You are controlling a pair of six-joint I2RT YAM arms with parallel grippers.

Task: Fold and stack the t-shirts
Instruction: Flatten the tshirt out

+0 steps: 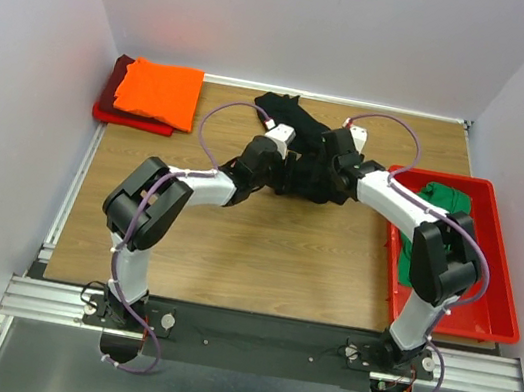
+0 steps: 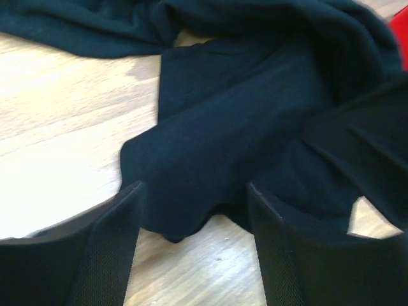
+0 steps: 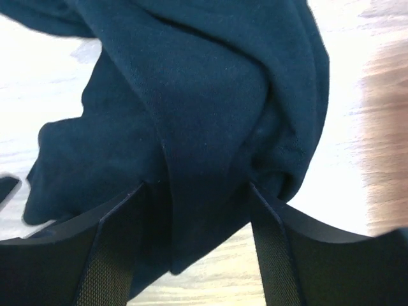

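At back-centre of table (image 1: pixel 263 247), black t-shirt (image 1: pixel 291 115) lies crumpled on the wood w/ both arms reaching down onto it. Left gripper (image 2: pixel 194 191) is open, jaws wide apart over the shirt's near edge; right gripper (image 3: pixel 197 188) also open, jaws spread around a bunched fold. Orange t-shirt (image 1: pixel 160 92) sits folded on dark red t-shirt (image 1: pixel 109 93) at back-left corner; green t-shirt (image 1: pixel 444 200) is in red bin (image 1: pixel 493 298), right side.
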